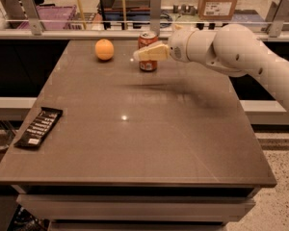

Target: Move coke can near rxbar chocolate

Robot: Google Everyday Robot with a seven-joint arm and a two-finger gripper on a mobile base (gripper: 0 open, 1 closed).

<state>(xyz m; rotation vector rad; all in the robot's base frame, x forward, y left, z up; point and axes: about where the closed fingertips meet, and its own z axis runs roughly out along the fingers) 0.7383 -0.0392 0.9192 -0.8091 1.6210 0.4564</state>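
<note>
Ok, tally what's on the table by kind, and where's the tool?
Drink can: 1
Orange: 1
Snack bar: 1
Total: 3
Tool: at the drink can, crossing in front of it.

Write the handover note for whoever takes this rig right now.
Hand: at the can, across its middle; whether it grips cannot be told.
Can: upright at the far edge of the table, right of the orange.
Bar: flat at the near left edge, far from the can.
Done: the reach.
Left: close on the can if not yet done, carry it over, set it beside the bar.
</note>
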